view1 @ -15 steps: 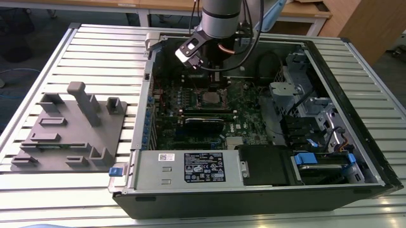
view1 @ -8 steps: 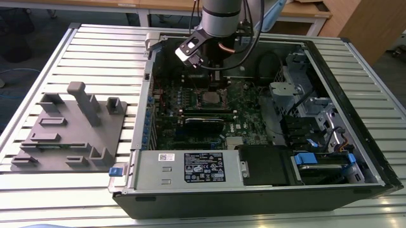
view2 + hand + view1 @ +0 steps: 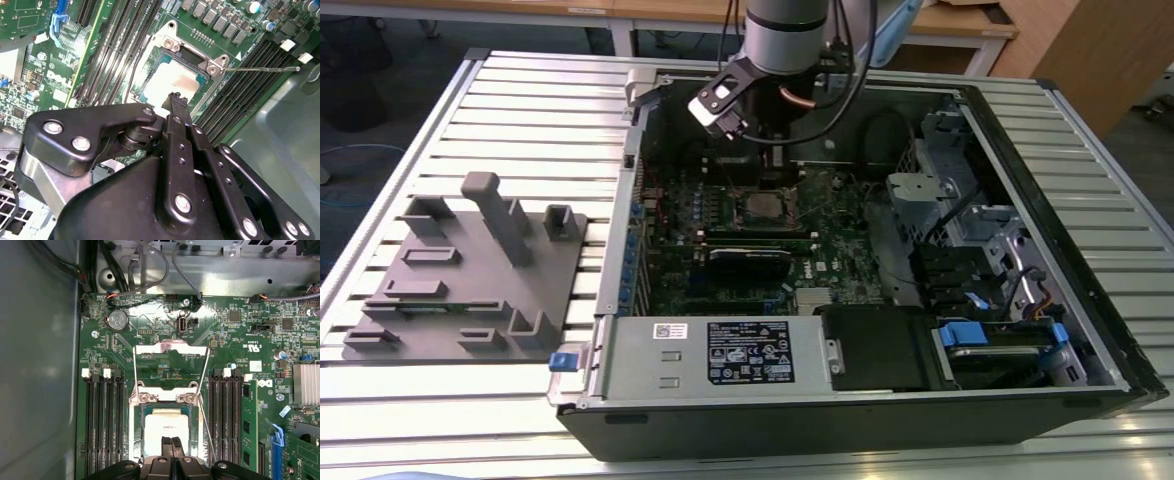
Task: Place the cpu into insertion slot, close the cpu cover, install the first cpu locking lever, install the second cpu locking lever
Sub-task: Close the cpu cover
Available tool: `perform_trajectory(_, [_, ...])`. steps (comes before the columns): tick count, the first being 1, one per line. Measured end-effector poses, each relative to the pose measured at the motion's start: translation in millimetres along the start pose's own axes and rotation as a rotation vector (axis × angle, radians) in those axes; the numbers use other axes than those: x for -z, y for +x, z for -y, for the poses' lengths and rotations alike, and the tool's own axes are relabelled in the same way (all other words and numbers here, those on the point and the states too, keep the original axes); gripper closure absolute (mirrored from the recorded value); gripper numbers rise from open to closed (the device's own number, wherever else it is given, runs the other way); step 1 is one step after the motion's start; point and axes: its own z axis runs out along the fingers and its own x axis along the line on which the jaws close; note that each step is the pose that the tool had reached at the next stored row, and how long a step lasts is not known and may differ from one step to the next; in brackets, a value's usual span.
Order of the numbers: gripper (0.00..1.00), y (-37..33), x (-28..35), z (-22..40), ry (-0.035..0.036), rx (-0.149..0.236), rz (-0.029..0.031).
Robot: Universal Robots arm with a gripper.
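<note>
The arm [image 3: 787,30] is a chunky silver-grey tube with dark cables [image 3: 859,80] looping off it. The gripper [image 3: 178,100] is matte black linkage bars dotted with shiny silver screw heads [image 3: 182,202], plus two skinny black fingers [image 3: 167,447].

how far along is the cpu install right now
Done: the small square silver-tan cpu lies in the silvery-rimmed insertion slot. In hand: the shut black pincer hangs over the chip. Left: the thin silvery cpu cover frame stands open, and the wire locking levers are unlatched.

bright even light; glare whitens cpu [image 3: 172,82]; soft shadows
</note>
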Motion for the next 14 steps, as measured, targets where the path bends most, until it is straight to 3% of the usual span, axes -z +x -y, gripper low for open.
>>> perform_trajectory(10, [0.89,-0.3,8.5,-0.3,-0.0001,0.0,0.0])
perform_trajectory(14, [0.89,-0.2,8.9,-0.3,-0.0001,0.0,-0.0001])
